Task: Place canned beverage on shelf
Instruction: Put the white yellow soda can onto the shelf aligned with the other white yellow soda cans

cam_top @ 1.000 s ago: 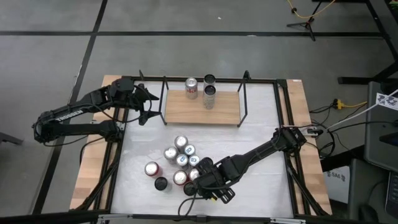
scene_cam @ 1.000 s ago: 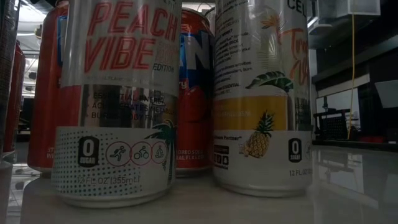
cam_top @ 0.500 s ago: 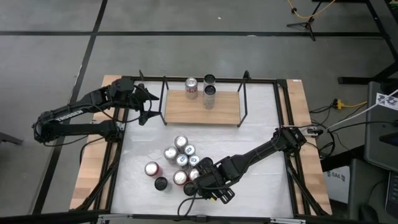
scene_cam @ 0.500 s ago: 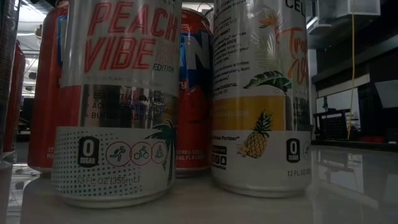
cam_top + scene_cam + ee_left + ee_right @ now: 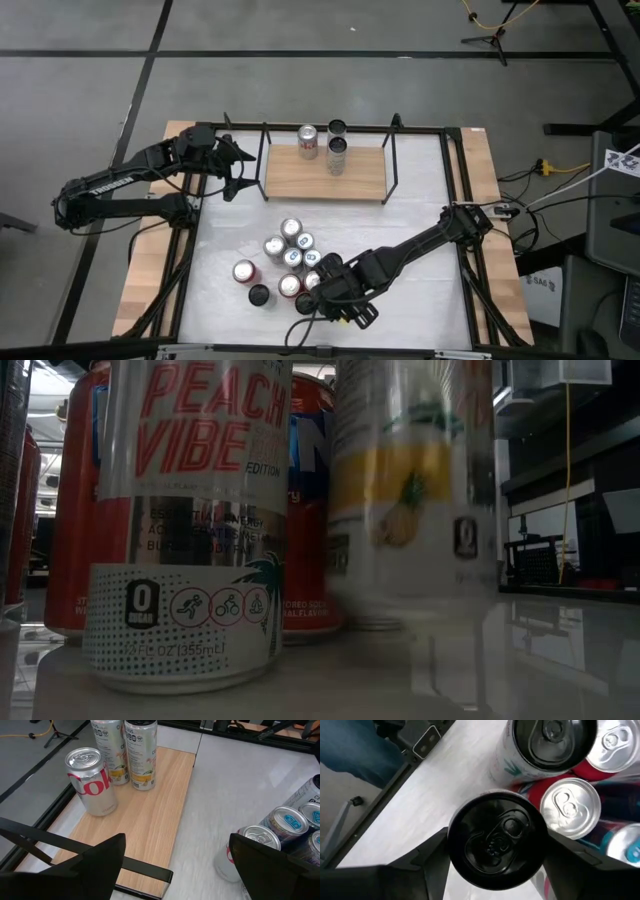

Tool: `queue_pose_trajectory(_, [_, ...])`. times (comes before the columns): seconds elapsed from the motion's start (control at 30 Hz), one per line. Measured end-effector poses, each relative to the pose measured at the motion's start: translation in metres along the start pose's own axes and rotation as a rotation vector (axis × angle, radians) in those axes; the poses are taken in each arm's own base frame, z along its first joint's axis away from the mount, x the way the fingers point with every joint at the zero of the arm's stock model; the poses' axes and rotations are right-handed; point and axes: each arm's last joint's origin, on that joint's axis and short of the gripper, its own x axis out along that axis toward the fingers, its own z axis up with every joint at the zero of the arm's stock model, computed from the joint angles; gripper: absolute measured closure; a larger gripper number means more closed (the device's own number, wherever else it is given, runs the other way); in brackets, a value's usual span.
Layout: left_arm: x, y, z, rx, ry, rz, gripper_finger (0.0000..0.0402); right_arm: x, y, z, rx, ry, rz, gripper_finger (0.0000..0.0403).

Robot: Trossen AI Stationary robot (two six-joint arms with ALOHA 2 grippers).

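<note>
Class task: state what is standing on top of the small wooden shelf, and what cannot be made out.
On the shelf stand three cans: a silver Coke can and two tall slim cans beside it. Their far sides are hidden.

So my right gripper (image 5: pixel 492 852) just pulled the slim white pineapple-print can with the black top (image 5: pixel 415 490) up off the table; it's blurred mid-lift, its base now clear of the surface.

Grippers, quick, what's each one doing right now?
Left gripper: open, empty, beside the shelf.
Right gripper: closed on a black-topped can, lifting it.
</note>
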Motion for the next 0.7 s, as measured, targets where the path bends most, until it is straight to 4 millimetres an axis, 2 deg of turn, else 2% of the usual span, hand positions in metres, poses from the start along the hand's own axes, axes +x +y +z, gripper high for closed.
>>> queue_pose_trajectory(0.27, [0.000, 0.000, 0.000, 0.000, 0.000, 0.000, 0.0053, -0.025, 0.001, 0.003, -0.002, -0.028, -0.007, 0.0146])
queue_pose_trajectory(0.7, [0.000, 0.000, 0.000, 0.000, 0.000, 0.000, 0.0053, -0.040, -0.004, -0.007, 0.088, -0.009, 0.027, 0.0147])
